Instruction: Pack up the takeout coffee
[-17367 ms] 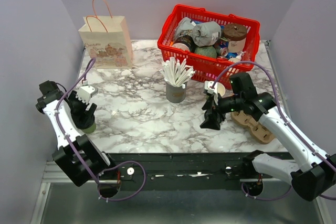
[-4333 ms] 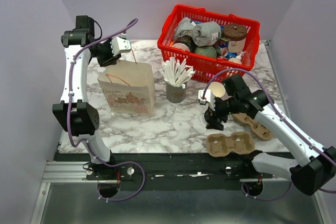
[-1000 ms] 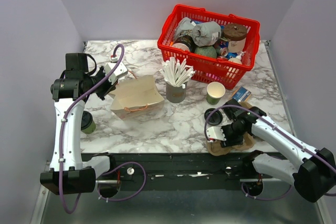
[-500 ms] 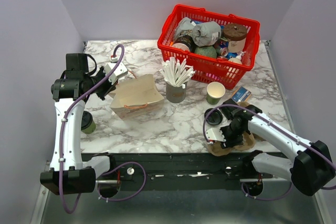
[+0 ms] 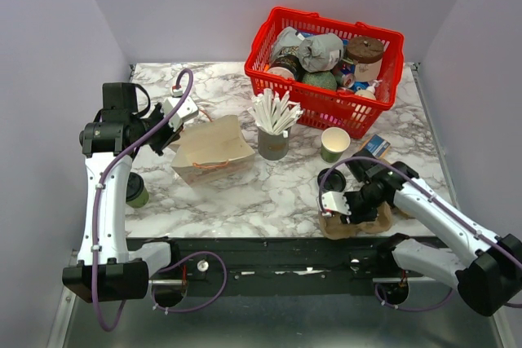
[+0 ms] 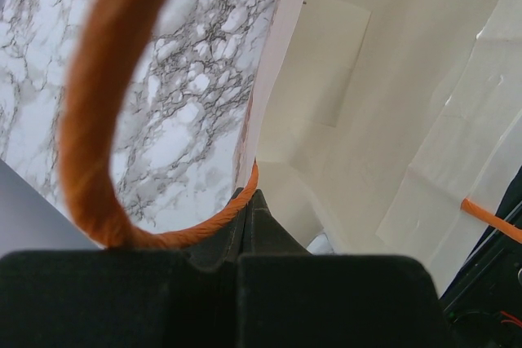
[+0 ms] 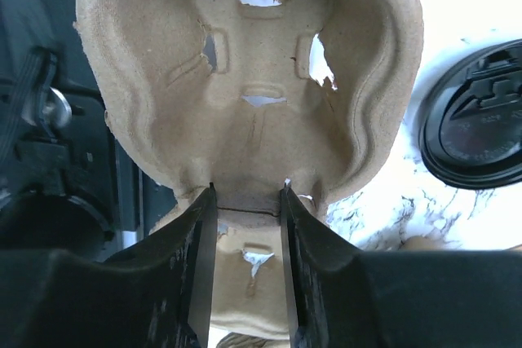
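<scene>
The takeout coffee [image 5: 137, 193], a dark-green cup with a black lid, stands at the table's front left, partly behind my left arm and apart from both grippers. My left gripper [image 5: 170, 129] [image 6: 249, 197] is shut on the orange handle [image 6: 90, 120] of the paper bag [image 5: 214, 148] [image 6: 391, 103], which lies tilted with its mouth toward the gripper. My right gripper [image 5: 347, 205] [image 7: 247, 191] is at the front right. Its jaws press both sides of the narrow waist of a cardboard cup carrier [image 5: 363, 222] [image 7: 253, 63].
A loose black lid [image 5: 329, 178] [image 7: 477, 116] lies beside the carrier. A lidless green cup [image 5: 334, 143], a grey cup of white sticks [image 5: 273, 143] and a blue packet [image 5: 375, 146] stand mid-table. The red basket [image 5: 322, 97] of items is at the back right.
My right gripper has moved down onto the carrier and its jaws have narrowed onto the carrier's waist. The left arm has moved up and across, and the bag has gone from standing upright to lying tilted.
</scene>
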